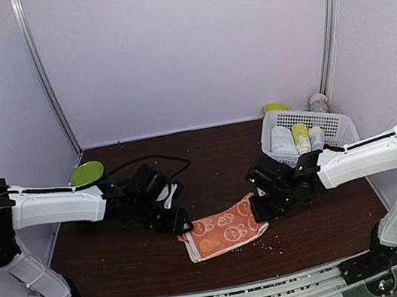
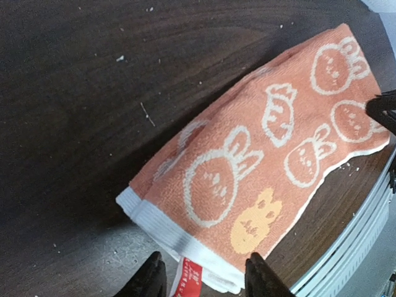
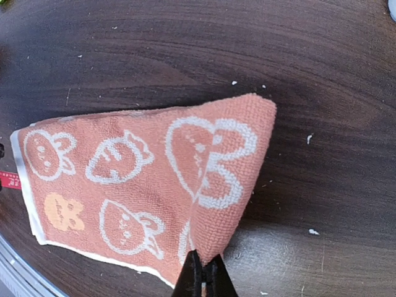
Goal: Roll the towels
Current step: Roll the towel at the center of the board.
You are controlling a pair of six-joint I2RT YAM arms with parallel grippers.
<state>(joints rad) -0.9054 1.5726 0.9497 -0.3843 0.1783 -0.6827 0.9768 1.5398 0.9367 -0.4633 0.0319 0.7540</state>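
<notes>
One orange towel with cream rabbit and carrot patterns lies folded on the dark wooden table, near its front edge. My left gripper is at the towel's left end. In the left wrist view the gripper is open, its fingers on either side of the towel's white hem and red tag. My right gripper is at the right end. The right wrist view shows it shut on a raised fold of the towel.
A white basket at the back right holds a pale roll and a yellow-green roll. A green disc lies at the back left. A black cable runs across the back. Crumbs dot the table.
</notes>
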